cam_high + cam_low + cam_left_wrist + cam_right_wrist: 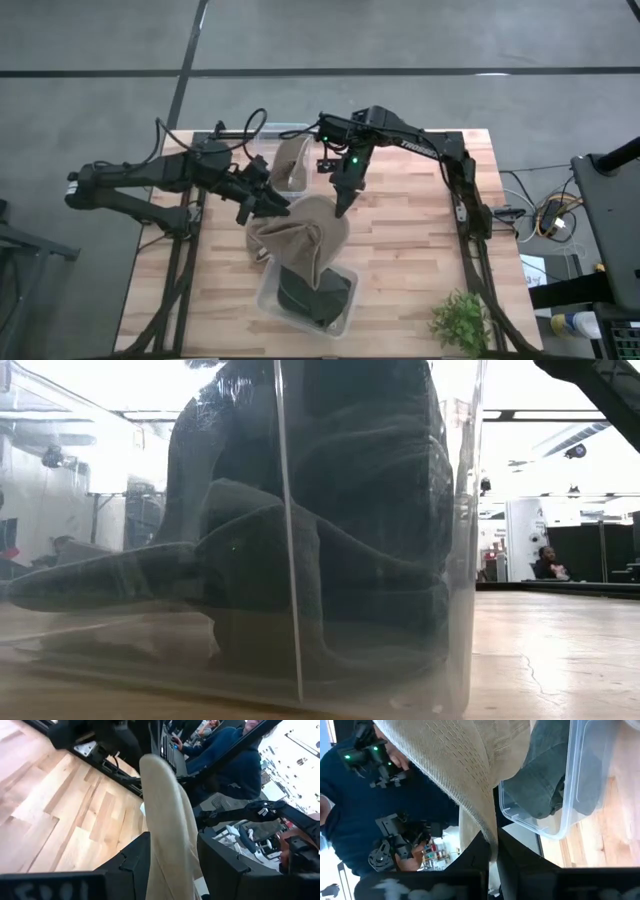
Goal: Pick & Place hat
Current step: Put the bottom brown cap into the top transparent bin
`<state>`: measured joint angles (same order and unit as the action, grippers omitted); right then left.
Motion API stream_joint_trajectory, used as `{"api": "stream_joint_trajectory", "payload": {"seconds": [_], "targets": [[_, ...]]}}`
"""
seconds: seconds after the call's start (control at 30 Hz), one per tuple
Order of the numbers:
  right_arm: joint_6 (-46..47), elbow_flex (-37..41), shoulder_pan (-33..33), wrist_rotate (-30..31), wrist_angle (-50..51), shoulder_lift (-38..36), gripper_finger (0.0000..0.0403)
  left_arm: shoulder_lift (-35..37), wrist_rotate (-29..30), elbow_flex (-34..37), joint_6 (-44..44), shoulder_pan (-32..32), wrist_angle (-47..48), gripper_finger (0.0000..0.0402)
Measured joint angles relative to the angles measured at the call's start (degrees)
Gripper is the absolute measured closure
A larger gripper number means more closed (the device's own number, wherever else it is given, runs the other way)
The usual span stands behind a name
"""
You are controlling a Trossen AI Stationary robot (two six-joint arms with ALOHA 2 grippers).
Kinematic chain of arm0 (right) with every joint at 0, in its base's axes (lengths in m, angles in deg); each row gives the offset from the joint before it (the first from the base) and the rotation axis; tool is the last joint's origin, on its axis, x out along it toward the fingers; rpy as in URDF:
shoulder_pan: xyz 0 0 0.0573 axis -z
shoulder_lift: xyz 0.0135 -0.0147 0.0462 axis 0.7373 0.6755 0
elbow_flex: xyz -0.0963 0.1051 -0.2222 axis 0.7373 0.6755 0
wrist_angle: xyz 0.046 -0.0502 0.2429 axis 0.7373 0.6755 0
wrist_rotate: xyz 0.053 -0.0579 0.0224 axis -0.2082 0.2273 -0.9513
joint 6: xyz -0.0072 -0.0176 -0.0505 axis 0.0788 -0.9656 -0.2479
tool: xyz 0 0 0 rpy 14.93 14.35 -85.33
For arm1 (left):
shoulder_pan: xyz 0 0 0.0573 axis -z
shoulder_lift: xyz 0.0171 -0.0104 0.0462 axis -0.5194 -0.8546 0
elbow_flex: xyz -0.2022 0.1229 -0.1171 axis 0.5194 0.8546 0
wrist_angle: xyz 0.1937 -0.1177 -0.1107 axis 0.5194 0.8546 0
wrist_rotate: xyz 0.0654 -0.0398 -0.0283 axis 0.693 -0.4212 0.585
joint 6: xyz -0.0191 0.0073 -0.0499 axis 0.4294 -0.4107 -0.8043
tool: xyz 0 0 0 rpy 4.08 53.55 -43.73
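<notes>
small green leafy plant [461,320] at the light wooden tabletop's [410,240] near right corner; person in dark blue top [235,757] seated beyond its near edge.

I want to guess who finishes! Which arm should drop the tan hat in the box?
Probably the right. Only the right claw pinches the tan hat, the left is still part open around it, and the right one seems nearer the clear bin holding dark hats.

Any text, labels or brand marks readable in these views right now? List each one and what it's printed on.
White lettering on the right arm's upper link, high view: "TROSSEN", a brand mark.
Pale characters on the left gripper's housing, left wrist view: blurred and cut off, unreadable.
Tan hat, clear bin, dark hats, table: no text visible.
</notes>
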<state>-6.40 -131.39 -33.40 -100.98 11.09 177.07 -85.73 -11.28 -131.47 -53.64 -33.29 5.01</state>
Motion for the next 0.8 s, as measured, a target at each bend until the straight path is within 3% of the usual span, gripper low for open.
{"api": "stream_joint_trajectory", "payload": {"seconds": [0.23, 0.47, 0.63, 0.8], "targets": [[-0.2, 0.0, 0.2, -2.27, -0.07, -0.03, 0.039, -0.84, 0.37, 0.0, -3.38, -0.18, -0.05, 0.0267], [-1.35, 0.0, 0.15, -3.37, -0.12, -0.17, 0.039, -0.8, 1.04, 0.0, -3.68, -0.55, 0.49, 0.0387], [-0.24, 0.0, 0.14, -3.45, -2.11, -0.34, 0.0384, 0.24, 1.22, 0.0, -5.66, -1.2, 0.55, 0.0394], [-0.45, -0.11, 0.67, -3.25, -6.28, -1.24, 0.0334, 3.55, 5.31, 0.02, -2.56, -1.94, 1.79, 0.0394]]}}
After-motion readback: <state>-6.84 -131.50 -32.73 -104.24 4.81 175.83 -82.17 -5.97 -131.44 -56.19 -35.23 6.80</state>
